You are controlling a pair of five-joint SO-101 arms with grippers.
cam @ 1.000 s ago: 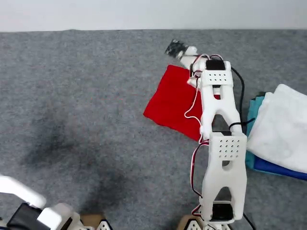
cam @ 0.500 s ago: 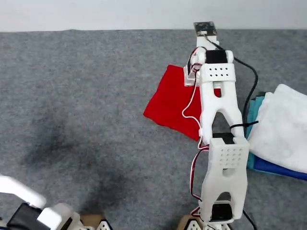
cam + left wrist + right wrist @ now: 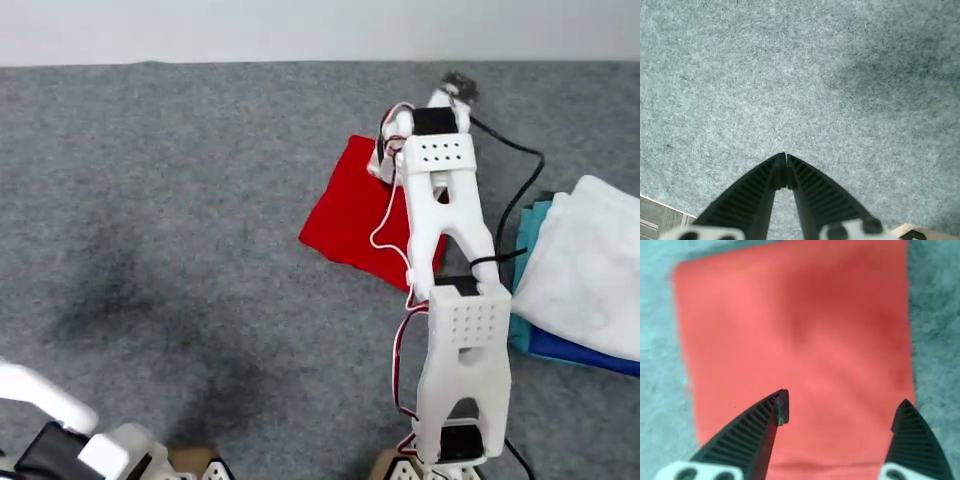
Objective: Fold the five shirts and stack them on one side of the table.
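A folded red shirt (image 3: 355, 215) lies flat on the grey carpeted table (image 3: 180, 200), right of centre. My right arm (image 3: 440, 160) stretches from the near edge over the shirt's right side. In the right wrist view my right gripper (image 3: 842, 407) hangs open just above the red shirt (image 3: 800, 330), holding nothing. At the right edge lies a stack of folded shirts with a white one (image 3: 585, 265) on top and teal and blue ones (image 3: 560, 348) beneath. My left gripper (image 3: 786, 162) is shut and empty over bare carpet.
My left arm (image 3: 60, 425) sits at the near left corner. A wooden strip (image 3: 655, 220) marks the table edge by the left gripper. A white wall (image 3: 300, 30) runs behind the table's far edge. Bare carpet spreads over the left half.
The right arm's wrist has made about a quarter turn over the red shirt's far edge. The shirt, the stack and the left arm have kept still.
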